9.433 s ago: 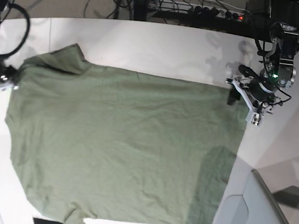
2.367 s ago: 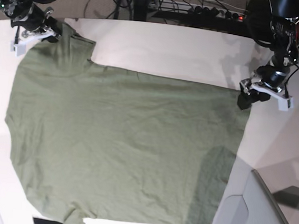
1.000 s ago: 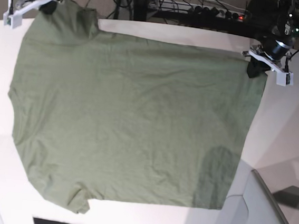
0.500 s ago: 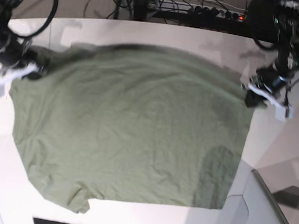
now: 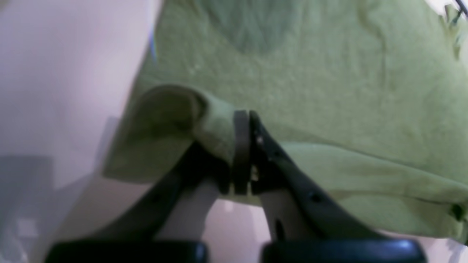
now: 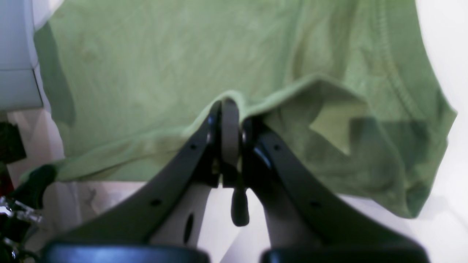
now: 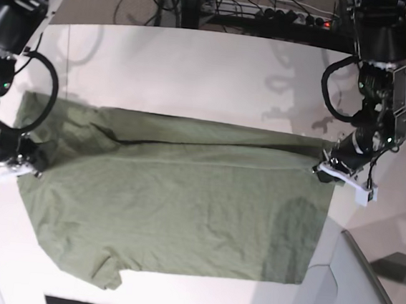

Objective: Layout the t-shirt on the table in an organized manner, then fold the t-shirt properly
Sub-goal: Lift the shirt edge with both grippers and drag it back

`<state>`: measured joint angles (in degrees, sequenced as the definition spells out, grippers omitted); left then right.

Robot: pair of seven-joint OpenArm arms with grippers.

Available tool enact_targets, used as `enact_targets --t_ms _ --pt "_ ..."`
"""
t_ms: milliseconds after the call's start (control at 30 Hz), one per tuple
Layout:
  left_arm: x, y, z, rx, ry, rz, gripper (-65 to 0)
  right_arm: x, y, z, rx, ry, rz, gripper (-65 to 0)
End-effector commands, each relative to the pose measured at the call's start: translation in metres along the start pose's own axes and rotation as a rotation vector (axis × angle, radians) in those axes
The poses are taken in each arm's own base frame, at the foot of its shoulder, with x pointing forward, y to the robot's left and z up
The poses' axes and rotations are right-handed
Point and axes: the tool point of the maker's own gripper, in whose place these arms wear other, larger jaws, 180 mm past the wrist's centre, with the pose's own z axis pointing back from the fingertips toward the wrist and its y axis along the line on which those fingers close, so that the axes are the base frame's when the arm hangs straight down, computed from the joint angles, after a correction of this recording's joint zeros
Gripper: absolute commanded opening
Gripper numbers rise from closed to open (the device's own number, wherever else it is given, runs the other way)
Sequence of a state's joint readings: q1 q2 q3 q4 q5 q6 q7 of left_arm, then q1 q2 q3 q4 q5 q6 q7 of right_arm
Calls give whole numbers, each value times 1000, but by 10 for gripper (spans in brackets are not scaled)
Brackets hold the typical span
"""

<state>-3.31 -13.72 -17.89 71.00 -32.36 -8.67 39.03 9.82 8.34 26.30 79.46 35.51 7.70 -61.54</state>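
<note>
At the base view's left we see the right gripper (image 7: 16,161) low on the white tabletop (image 7: 196,72), jaws pressed together, pinching the t-shirt (image 7: 176,207) at its edge by a sleeve. The shirt lies spread across the tabletop's middle, top strip folded over onto the body, a fold line running across. On the right, our left gripper (image 7: 334,173) has its jaws clamped on the opposite edge; the wrist view shows cloth bunched over the fingers (image 5: 241,146).
</note>
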Motion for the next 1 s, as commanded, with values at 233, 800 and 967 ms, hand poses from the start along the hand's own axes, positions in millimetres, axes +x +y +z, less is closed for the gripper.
enact_targets --t_ms 233,800,967 --pt "31 -4 -9 57 -72 -92 -650 32 18 -28 3 -29 120 -648" --pt "30 -11 -28 58 -121 -133 -650 41 30 -54 7 -31 145 -597" --pt "43 -10 -29 61 -134 -144 -650 51 36 -51 17 -51 147 -149"
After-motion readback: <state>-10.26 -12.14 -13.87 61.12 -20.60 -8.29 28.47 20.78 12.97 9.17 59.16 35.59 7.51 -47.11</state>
